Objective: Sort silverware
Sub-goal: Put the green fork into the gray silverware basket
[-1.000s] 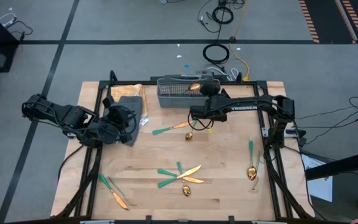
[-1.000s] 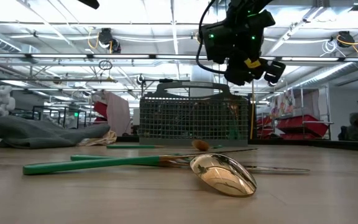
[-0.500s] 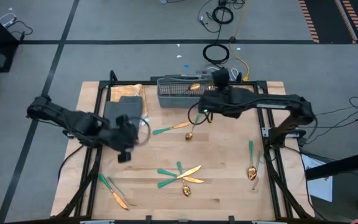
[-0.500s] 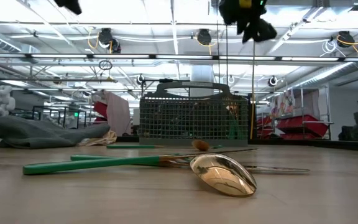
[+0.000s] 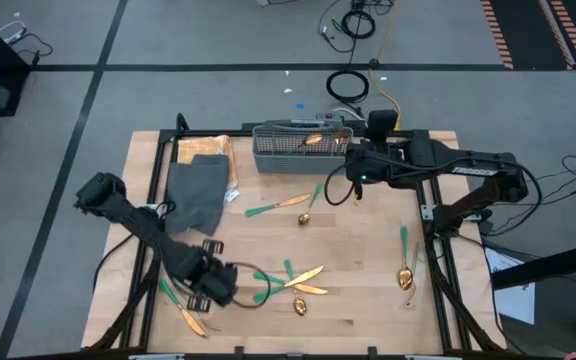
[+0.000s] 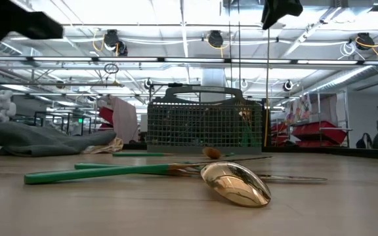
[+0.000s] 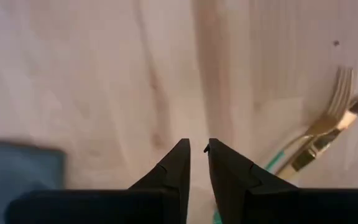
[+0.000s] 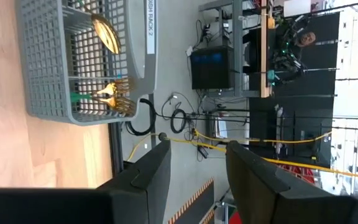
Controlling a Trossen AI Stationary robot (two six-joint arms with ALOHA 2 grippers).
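Right pincer (image 8: 194, 165) open, rack (image 8: 73, 62) marked "DISH RACK 2"

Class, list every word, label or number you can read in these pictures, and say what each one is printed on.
"DISH RACK 2": white label on the rim of the grey mesh basket, right wrist view.
Lettering on the right arm, high view: too small to read.
No other readable text.
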